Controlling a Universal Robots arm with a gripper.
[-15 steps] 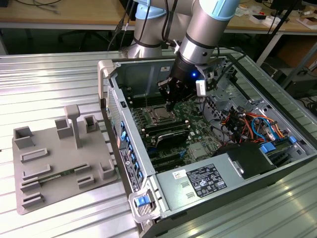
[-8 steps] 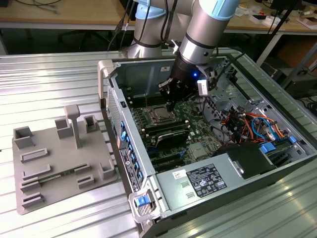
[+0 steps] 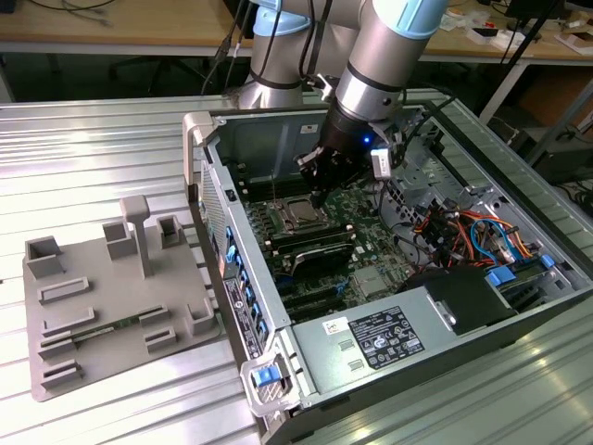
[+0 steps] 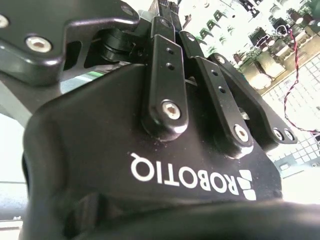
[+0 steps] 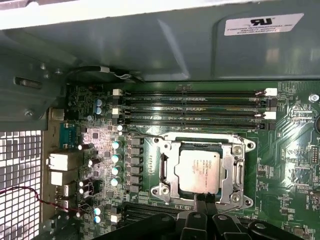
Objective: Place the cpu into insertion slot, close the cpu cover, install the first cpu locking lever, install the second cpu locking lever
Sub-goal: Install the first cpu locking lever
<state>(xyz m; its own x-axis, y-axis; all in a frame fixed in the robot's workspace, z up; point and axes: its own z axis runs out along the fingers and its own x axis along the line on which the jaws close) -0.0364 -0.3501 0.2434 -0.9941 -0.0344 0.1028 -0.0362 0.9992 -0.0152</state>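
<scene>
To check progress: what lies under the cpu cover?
Through the cpu cover opening shows the cpu, with the pincer at its edge. The insertion slot beneath is covered.

White lettering [image 4: 190, 177], a maker's mark seen upside down, stands on the black body of the gripper [image 4: 172, 17] in the second wrist view. A white label [image 5: 263, 23] with dark print sits on the grey case wall [image 5: 165, 45] in the first wrist view. The cpu [image 5: 200, 171] bears faint, possibly engraved lines. In the exterior view, a printed label [image 3: 384, 336] and a small sticker [image 3: 335, 326] lie on the power supply [image 3: 371, 366]; their print is too fine to read.
</scene>
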